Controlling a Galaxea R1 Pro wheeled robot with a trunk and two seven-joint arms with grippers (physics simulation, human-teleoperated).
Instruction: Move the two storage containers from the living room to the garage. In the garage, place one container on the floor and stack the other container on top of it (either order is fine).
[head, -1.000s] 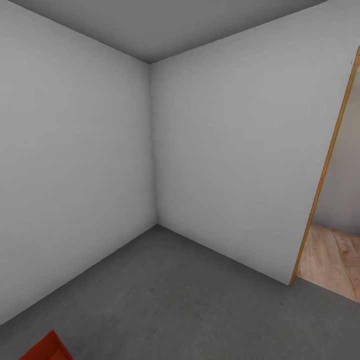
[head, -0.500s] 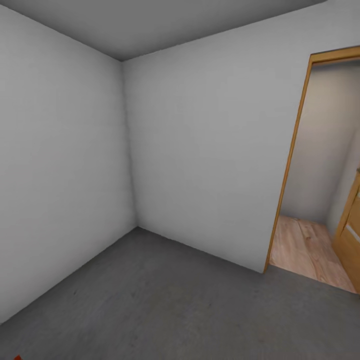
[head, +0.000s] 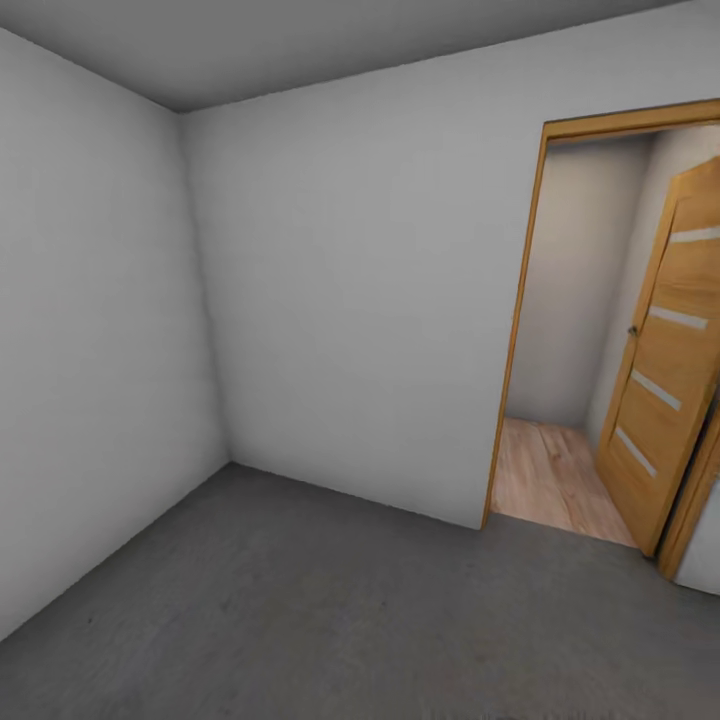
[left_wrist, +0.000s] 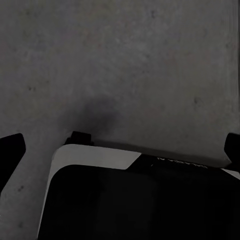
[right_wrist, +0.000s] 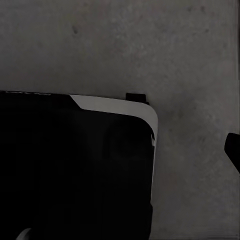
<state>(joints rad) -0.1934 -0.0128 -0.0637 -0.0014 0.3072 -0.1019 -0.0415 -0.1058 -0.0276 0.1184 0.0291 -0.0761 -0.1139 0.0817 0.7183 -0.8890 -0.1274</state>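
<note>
I am in the garage, facing a corner of plain white-grey walls over the dark grey concrete floor. Both storage containers are out of view. My left gripper hangs open over the concrete, a dark fingertip at each side of the left wrist view and nothing between them. In the right wrist view one dark fingertip of the right gripper sits far out at the edge, with bare floor beside it, so it looks open.
A wood-framed doorway opens at the right onto a hallway with light wood planks. An orange door stands swung open there. My own dark base with a white rim is under both wrist cameras.
The head view has swung to the right. The room corner slid left, the doorway and orange door came into view, and a red-orange corner at the bottom left passed out of the picture.
</note>
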